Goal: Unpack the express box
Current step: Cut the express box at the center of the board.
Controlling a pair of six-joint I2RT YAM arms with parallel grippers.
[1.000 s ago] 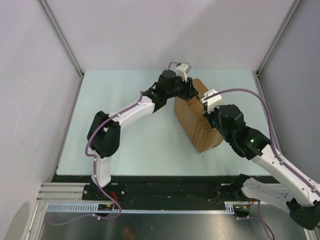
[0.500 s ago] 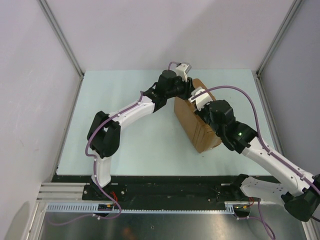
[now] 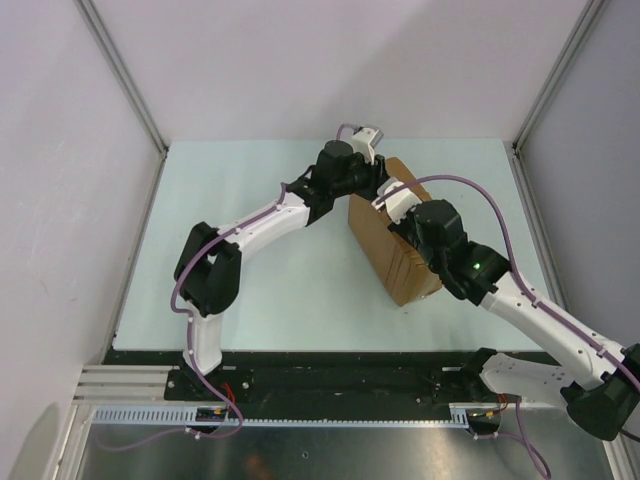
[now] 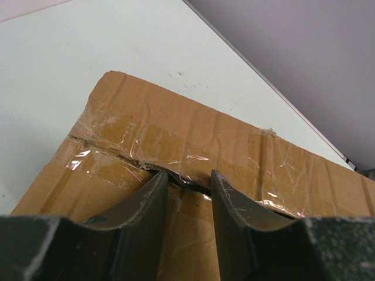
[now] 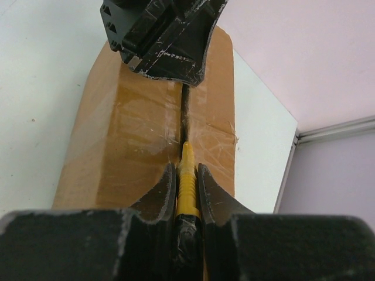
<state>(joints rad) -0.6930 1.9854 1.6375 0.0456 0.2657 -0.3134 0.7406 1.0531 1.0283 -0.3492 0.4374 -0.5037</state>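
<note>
The express box (image 3: 388,258), a brown taped carton, lies at the right of the middle of the table. My left gripper (image 3: 381,184) rests on its far end; in the left wrist view (image 4: 188,175) the jaws stand apart with bare cardboard between them, tips at the split taped seam of the box (image 4: 205,132). My right gripper (image 3: 396,213) is over the box top and shut on the yellow utility knife (image 5: 187,178). The knife's tip sits in the dark seam slit of the box (image 5: 129,129), just short of the left gripper (image 5: 158,35).
The pale table (image 3: 260,260) has walls on the left, back and right, with metal frame posts at the back corners (image 3: 515,148). The two grippers are close together over the box's far end.
My right arm has moved up and left along the box top toward the left gripper, carrying the knife along the seam. The left arm and the box have stayed put.
</note>
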